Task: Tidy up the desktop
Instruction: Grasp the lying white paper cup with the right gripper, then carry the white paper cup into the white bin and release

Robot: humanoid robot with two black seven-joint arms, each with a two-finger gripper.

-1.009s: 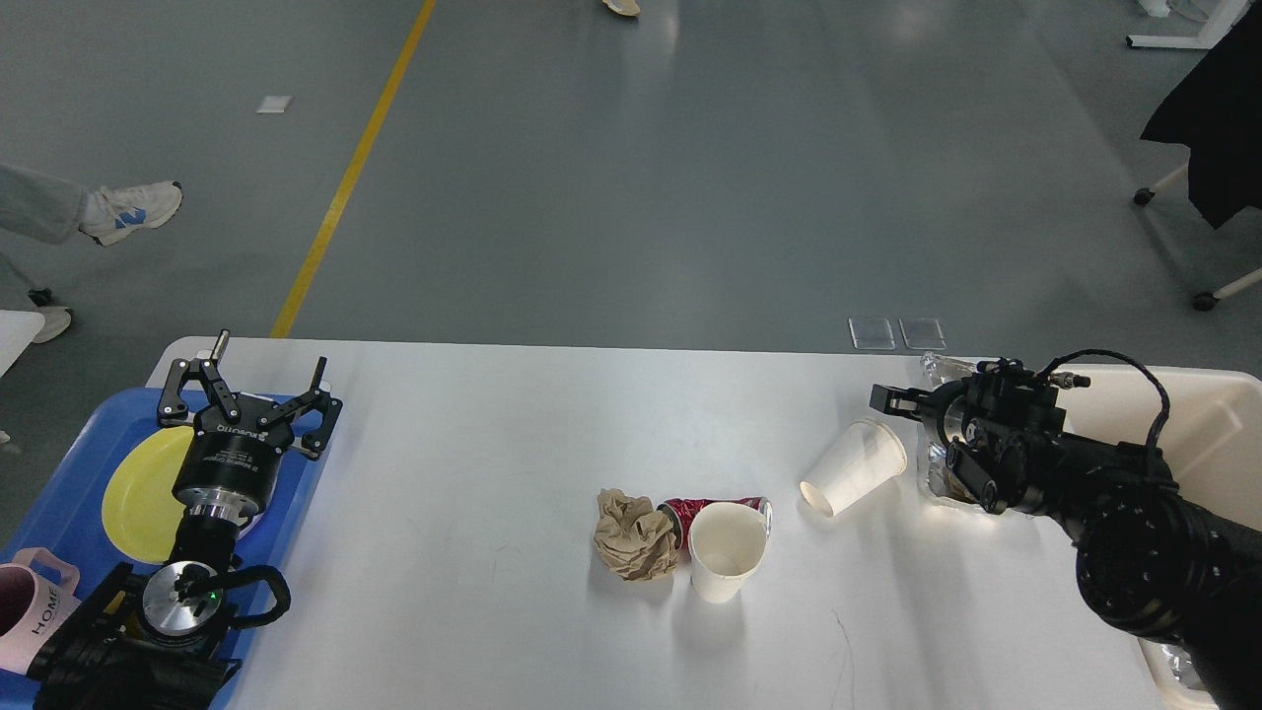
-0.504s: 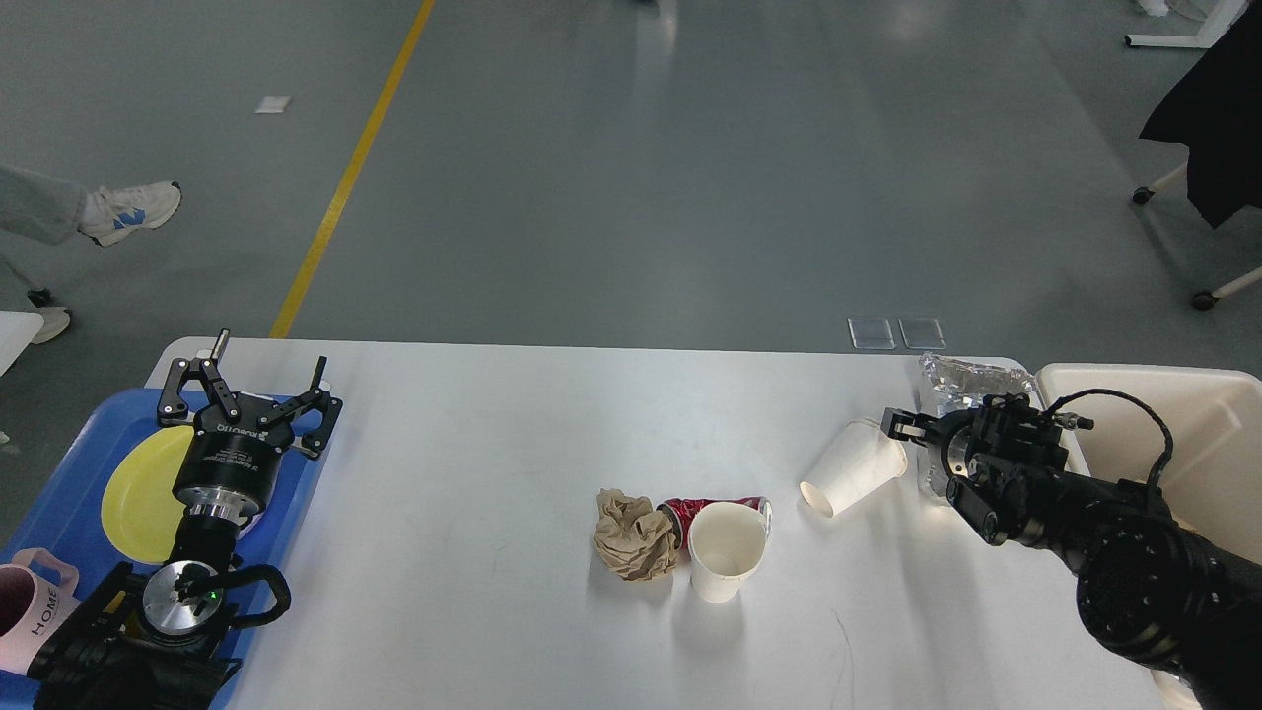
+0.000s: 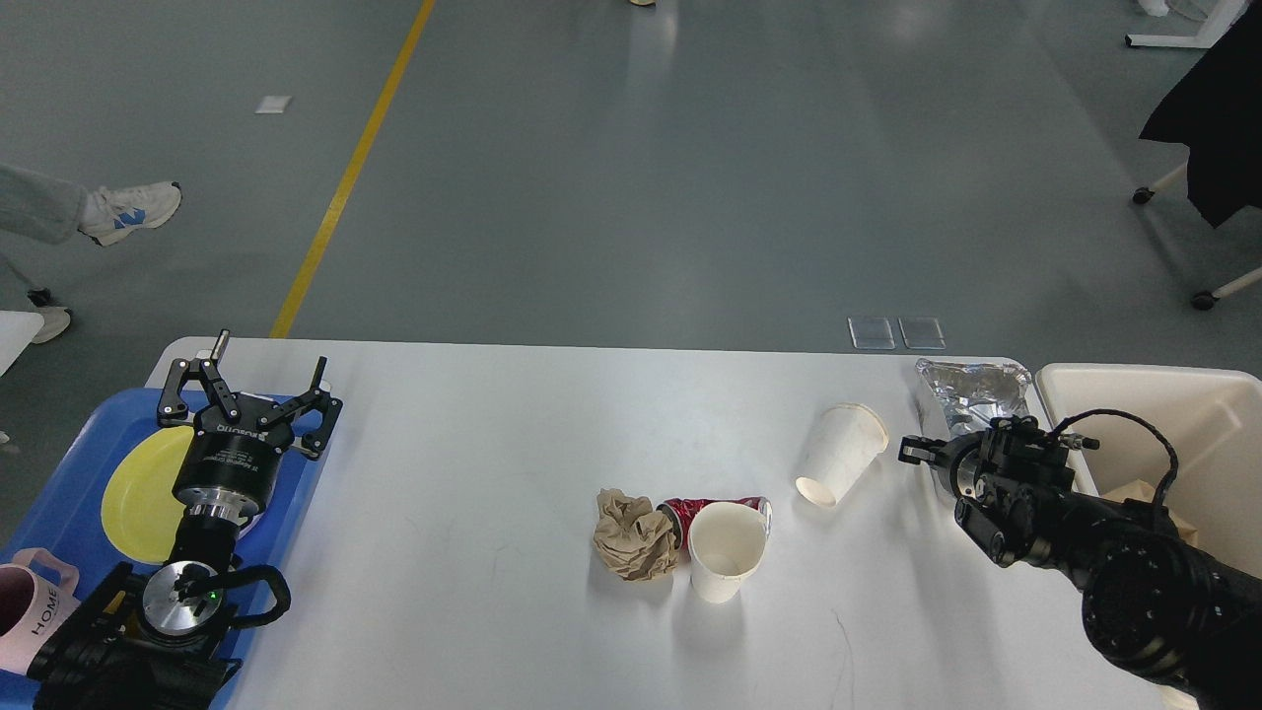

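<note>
Right hand (image 3: 912, 454) hung low over the large white rectangular surface (image 3: 493, 444) near its right edge, seen end-on and dark, so I could not tell whether its fingers were apart or together. It pointed toward a white paper cup lying on its side (image 3: 840, 455), just beside it and not touching. Behind it, at the far right corner, lay a crumpled silver foil wrapper (image 3: 971, 392), next to a cream plastic bin (image 3: 1144, 394) off the right edge. Left hand (image 3: 251, 394) hovered with fingers spread wide over a blue tray (image 3: 69, 463) at the left edge, empty.

Near the front centre sat a brown crumpled paper ball (image 3: 631, 537), a crushed red can (image 3: 690, 511) and an upright white paper cup (image 3: 728, 550), all touching. The surface itself looked stiff, smooth and fixed; only its litter wanted lifting. The tipped cup seemed light and easily crushed, best pinched gently across its wall.
</note>
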